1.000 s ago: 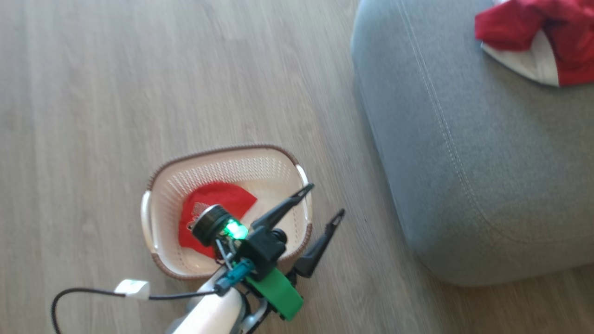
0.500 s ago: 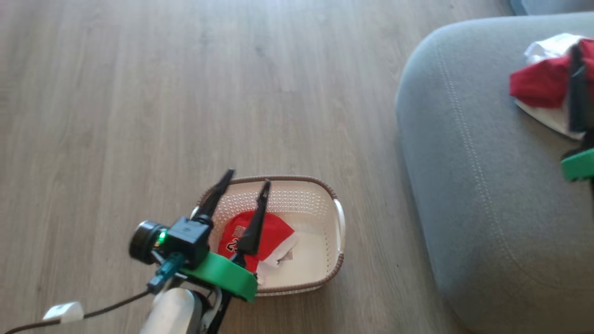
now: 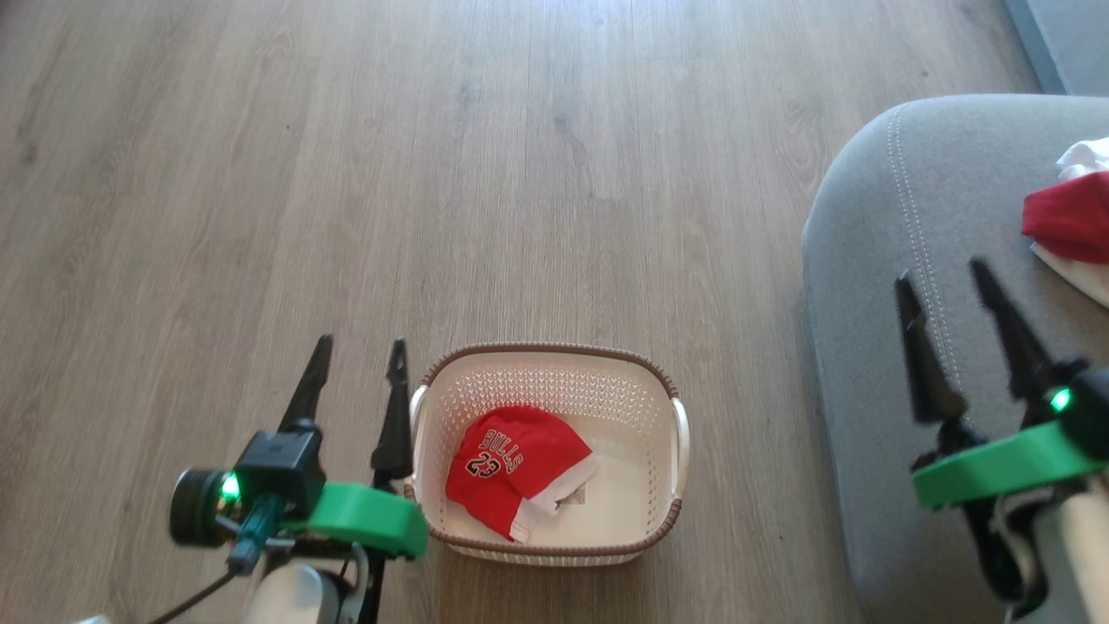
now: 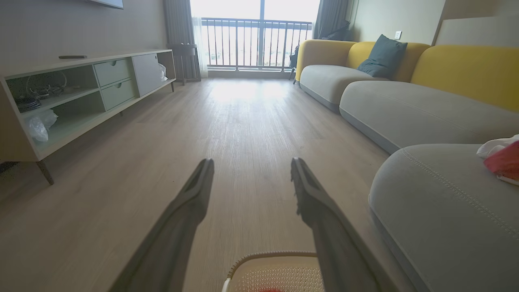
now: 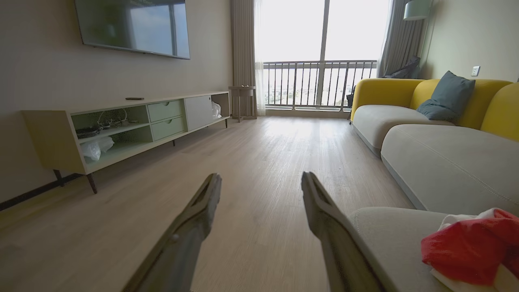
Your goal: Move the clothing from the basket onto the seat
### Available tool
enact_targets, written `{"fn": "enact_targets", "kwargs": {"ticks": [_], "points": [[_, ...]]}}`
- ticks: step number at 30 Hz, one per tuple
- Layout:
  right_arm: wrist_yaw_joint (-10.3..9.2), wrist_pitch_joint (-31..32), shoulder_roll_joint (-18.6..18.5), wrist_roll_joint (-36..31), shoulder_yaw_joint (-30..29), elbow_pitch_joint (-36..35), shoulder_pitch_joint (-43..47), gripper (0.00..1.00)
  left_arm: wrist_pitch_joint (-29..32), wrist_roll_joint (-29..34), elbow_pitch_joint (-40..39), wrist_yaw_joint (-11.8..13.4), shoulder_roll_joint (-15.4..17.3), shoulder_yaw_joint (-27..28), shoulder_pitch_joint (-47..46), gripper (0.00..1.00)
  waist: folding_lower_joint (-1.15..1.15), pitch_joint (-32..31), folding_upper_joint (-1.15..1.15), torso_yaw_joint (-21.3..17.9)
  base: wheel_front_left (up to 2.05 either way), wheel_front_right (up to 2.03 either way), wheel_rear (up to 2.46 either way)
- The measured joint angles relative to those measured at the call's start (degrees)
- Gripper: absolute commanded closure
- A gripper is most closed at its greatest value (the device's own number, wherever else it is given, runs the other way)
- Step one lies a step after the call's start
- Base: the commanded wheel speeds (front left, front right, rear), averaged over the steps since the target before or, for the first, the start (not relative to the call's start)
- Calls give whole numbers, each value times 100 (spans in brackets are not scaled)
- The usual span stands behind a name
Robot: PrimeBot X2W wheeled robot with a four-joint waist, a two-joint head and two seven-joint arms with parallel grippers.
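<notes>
Wooden floor (image 3: 520, 173) carries the cream basket (image 3: 546, 381) near the grey sofa seat (image 3: 953, 173), and one red Bulls jersey (image 3: 511, 459) lies crumpled inside it. Another red-and-white garment (image 3: 1070, 217) rests on the seat, so I judge the task about half done, with the jersey left to move. Left pincer (image 3: 362, 341) hovers beside the basket and right pincer (image 3: 940, 269) over the seat edge, both open and empty.

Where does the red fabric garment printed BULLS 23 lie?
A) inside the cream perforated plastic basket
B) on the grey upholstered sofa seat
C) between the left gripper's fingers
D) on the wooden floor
A: the red garment lies on the bottom of the cream perforated basket, with the open left gripper beside the basket, holding nothing.
</notes>
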Motion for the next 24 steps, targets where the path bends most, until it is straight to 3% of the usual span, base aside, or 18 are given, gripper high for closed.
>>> {"fn": "enact_targets", "kwargs": {"ticks": [7, 12, 24], "points": [[0, 0, 424, -193, -159, 13, 554, 0, 0, -323, 70, 430, -2, 204, 283, 0, 0, 12, 0, 49, 0, 0, 0], [0, 0, 609, -272, -190, 23, 622, 0, 0, -288, 69, 430, -2, 260, 307, 0, 0, 60, 0, 35, 0, 0, 0], [0, 0, 613, -335, -282, 22, 619, 0, 0, -166, 65, 365, -3, 89, 307, 0, 0, 126, 0, 55, 0, 0, 0]]}}
